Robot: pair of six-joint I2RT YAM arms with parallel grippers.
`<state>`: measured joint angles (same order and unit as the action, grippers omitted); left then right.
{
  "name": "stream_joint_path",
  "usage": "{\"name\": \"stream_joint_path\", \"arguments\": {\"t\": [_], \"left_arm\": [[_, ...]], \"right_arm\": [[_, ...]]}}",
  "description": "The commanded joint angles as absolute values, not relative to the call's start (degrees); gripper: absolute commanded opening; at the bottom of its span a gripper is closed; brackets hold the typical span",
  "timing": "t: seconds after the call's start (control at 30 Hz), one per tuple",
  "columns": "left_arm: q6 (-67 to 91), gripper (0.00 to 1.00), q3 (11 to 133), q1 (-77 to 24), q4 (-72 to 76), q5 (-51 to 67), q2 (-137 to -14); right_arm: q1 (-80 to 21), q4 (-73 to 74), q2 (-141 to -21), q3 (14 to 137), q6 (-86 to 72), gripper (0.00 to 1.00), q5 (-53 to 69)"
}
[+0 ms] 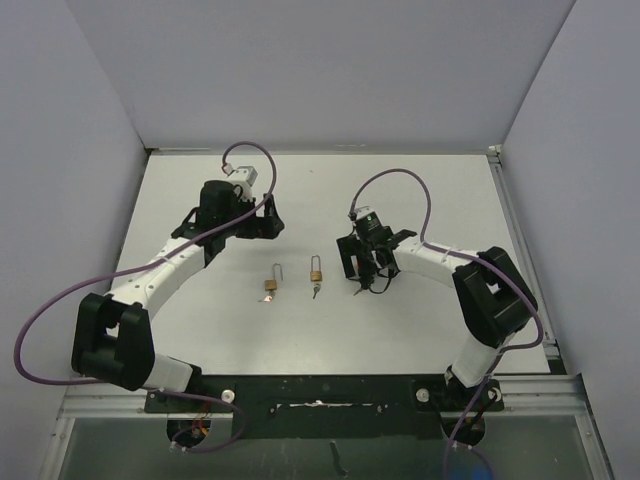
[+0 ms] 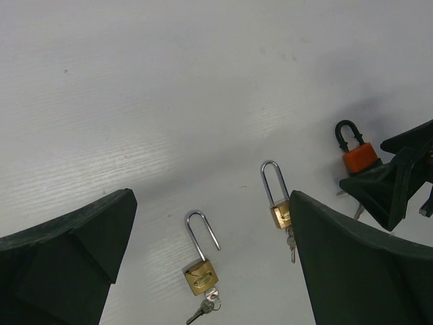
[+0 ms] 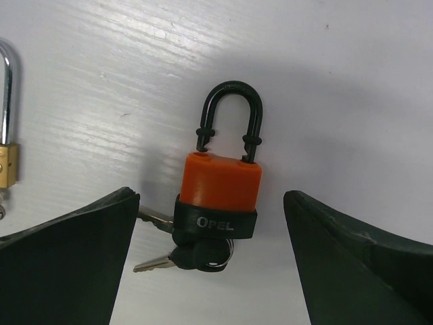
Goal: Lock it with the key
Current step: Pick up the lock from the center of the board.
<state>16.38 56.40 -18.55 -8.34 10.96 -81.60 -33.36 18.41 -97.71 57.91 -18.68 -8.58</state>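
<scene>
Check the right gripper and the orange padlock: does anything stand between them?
Nothing visible does. The right gripper hangs open over the orange padlock, which lies flat on the table between its fingers, keys at its base. The nearest brass padlock lies off to one side, apart.

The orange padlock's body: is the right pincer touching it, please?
Apart. The right wrist view shows white table on each side between the orange padlock and the open right pincer.
</scene>
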Motion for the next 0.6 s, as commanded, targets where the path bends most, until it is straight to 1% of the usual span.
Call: {"name": "stream_joint_path", "arguments": {"t": [0.0,0.1,0.23,0.43,0.57], "left_arm": [[16.87,0.97,57.90,-17.42,-6.77,11.59,-79.69],[16.79,0.98,57.13,-17.06,-6.28,11.65,-79.24],[16.55,0.98,56.78,-16.54,-5.94,12.13,-79.10],[16.57,0.98,56.81,-15.99,-5.01,12.74,-79.49],[17.08,0.98,56.95,-15.85,-4.47,13.33,-80.10]], "right_arm": [[-33.27,17.27,-98.64,60.50,-19.75,0.91,-10.46],[-33.26,17.60,-100.27,61.24,-20.01,0.87,-10.37],[-33.34,18.53,-102.06,62.31,-20.65,0.80,-10.74],[-33.35,21.52,-102.06,61.85,-22.07,0.65,-12.88],[-33.36,23.29,-100.72,60.12,-23.12,0.62,-14.23]]}}
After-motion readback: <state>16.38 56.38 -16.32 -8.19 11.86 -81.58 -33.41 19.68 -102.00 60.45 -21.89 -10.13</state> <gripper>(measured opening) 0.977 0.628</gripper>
